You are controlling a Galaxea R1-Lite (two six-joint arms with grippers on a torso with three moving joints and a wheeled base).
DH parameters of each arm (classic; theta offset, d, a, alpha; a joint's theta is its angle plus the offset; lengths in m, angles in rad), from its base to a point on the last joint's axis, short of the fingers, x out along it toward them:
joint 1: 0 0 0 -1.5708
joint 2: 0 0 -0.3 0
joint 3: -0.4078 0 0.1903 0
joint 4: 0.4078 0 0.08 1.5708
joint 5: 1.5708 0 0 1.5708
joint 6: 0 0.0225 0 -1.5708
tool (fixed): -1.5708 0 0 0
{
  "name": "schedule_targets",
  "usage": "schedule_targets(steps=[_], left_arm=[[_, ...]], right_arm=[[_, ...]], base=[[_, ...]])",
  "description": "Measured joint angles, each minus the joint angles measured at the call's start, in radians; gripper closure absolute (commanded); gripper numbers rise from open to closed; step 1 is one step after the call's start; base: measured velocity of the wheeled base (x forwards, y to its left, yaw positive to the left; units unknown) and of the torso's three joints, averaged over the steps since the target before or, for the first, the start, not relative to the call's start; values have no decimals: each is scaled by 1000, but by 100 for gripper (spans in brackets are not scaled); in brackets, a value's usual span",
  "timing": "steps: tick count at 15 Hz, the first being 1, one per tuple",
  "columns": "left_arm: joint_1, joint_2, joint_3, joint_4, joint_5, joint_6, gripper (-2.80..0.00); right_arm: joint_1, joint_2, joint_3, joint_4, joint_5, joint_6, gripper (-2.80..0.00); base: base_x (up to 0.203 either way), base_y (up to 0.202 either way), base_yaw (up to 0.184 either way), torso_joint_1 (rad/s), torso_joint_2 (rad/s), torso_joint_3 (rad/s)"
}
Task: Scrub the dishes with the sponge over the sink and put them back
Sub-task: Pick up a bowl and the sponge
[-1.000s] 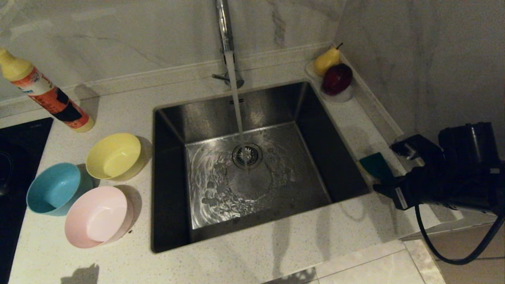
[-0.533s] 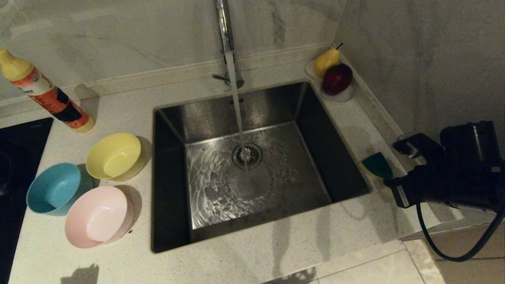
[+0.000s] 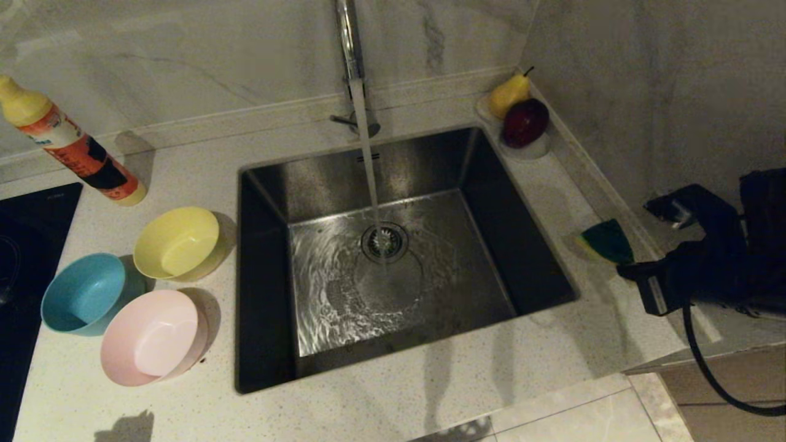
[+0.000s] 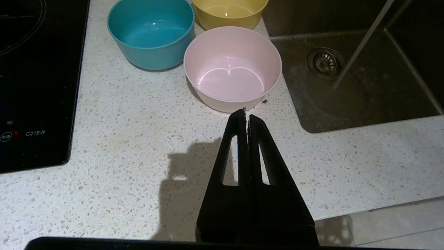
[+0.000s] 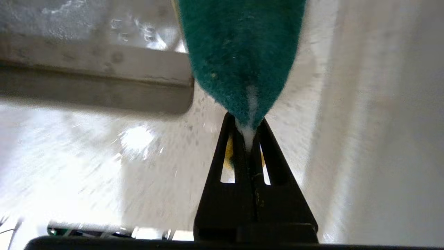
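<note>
My right gripper (image 3: 623, 268) is shut on the sponge (image 3: 605, 240), pinching one end so the green face folds; it hangs just above the counter to the right of the sink (image 3: 522, 245). The right wrist view shows the gripper (image 5: 247, 126) squeezing the sponge (image 5: 239, 52), with yellow foam behind the fingers. Left of the sink stand the yellow bowl (image 3: 178, 242), blue bowl (image 3: 83, 301) and pink bowl (image 3: 153, 337). My left gripper (image 4: 246, 116) is shut and empty, parked over the counter just short of the pink bowl (image 4: 232, 69).
The tap (image 3: 350, 43) runs a stream of water onto the drain (image 3: 384, 241). A detergent bottle (image 3: 73, 147) stands at the back left beside a black hob (image 3: 24, 245). A pear (image 3: 508, 93) and a dark red apple (image 3: 525, 123) sit on a dish in the back right corner.
My right gripper closed on the sponge, lifted it off the counter and drew back to the right. The bowls and left arm stayed put.
</note>
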Motion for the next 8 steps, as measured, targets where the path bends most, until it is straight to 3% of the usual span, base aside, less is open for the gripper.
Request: schedule_targets(steps=[4, 8], left_arm=[[0, 0, 0, 0, 0, 0, 0], [0, 0, 0, 0, 0, 0, 0]], right_arm=[[32, -140, -92, 225, 52, 33, 0], [133, -254, -113, 360, 71, 120, 0]], base=[[0, 0, 0, 0, 0, 0], [0, 0, 0, 0, 0, 0]])
